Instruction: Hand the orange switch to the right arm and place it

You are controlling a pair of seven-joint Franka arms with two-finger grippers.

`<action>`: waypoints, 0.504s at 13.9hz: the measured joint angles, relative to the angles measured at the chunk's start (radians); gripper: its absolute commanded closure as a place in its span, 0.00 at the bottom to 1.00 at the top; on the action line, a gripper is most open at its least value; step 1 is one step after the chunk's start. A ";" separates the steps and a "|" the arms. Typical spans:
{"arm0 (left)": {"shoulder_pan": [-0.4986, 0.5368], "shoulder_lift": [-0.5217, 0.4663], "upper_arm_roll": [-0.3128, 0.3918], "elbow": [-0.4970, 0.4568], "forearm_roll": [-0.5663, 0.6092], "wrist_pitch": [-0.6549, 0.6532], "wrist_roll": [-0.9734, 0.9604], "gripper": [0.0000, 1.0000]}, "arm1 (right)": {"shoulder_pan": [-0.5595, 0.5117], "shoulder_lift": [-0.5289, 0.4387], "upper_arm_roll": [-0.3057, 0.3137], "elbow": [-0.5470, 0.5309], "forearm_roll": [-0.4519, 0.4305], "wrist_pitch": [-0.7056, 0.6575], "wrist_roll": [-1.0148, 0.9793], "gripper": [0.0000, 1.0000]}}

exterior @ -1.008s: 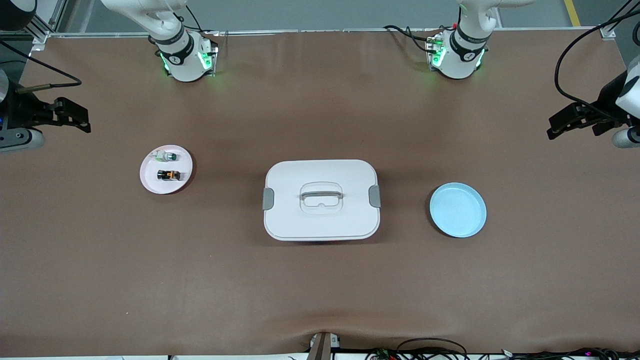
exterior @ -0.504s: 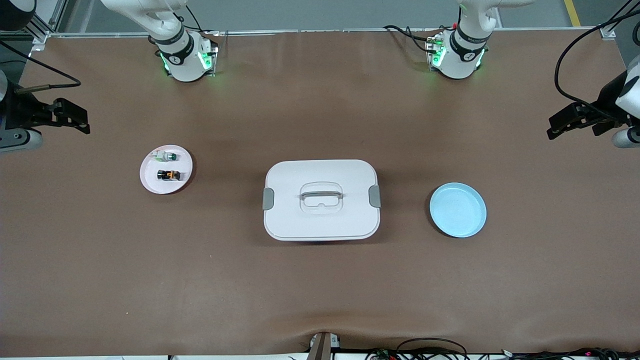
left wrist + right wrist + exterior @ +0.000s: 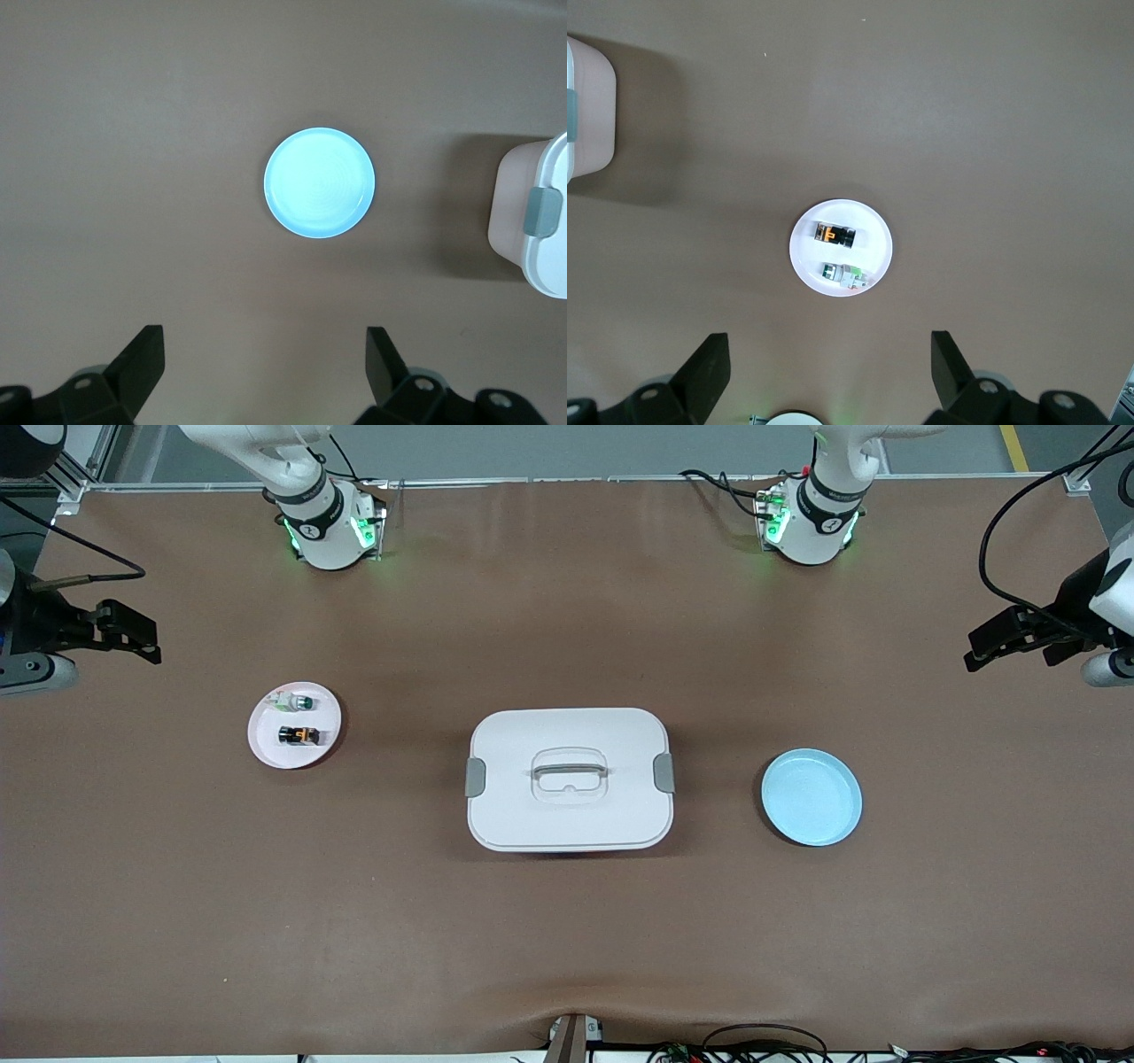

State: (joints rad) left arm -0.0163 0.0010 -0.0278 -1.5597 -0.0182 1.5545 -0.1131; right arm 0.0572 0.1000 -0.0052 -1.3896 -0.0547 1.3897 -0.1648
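The orange switch (image 3: 299,735) lies on the white plate (image 3: 266,748) toward the right arm's end of the counter (image 3: 567,939), just beside a green-tipped part (image 3: 295,703). Both pincers hang wide and empty: the right pincer (image 3: 824,372) high over that plate, the left pincer (image 3: 261,367) over the blue plate (image 3: 319,183). The parts sit close, so a descending finger could nudge or pinch the wrong one.

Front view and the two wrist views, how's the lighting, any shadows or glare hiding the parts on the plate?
Front view: even overhead light, soft shadow beside the white lidded box, green glow at both arm bases. Right wrist view: the orange switch and the green-tipped part read clearly on the white plate, no glare. Left wrist view: the blue plate looks slightly washed out at its centre.
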 measured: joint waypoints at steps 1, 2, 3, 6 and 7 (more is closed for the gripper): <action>0.000 0.000 0.000 0.000 0.000 0.000 0.000 0.00 | 0.000 0.000 0.000 0.000 0.001 0.002 0.000 0.00; 0.000 0.000 0.000 0.000 0.000 0.000 0.000 0.00 | 0.001 0.000 0.001 0.001 0.001 0.009 0.000 0.00; 0.000 0.000 0.000 0.000 0.000 0.000 0.000 0.00 | 0.001 0.000 0.001 0.002 0.001 0.020 0.000 0.00; 0.000 0.000 0.000 0.000 0.000 0.000 0.000 0.00 | 0.009 0.000 0.004 0.006 0.003 0.024 0.089 0.00; 0.000 0.000 0.000 0.000 0.000 0.000 0.000 0.00 | 0.019 0.000 0.004 0.006 0.003 0.024 0.130 0.00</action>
State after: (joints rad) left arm -0.0163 0.0011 -0.0278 -1.5597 -0.0183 1.5545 -0.1130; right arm 0.0757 0.1000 -0.0010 -1.3836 -0.0519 1.4136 -0.0353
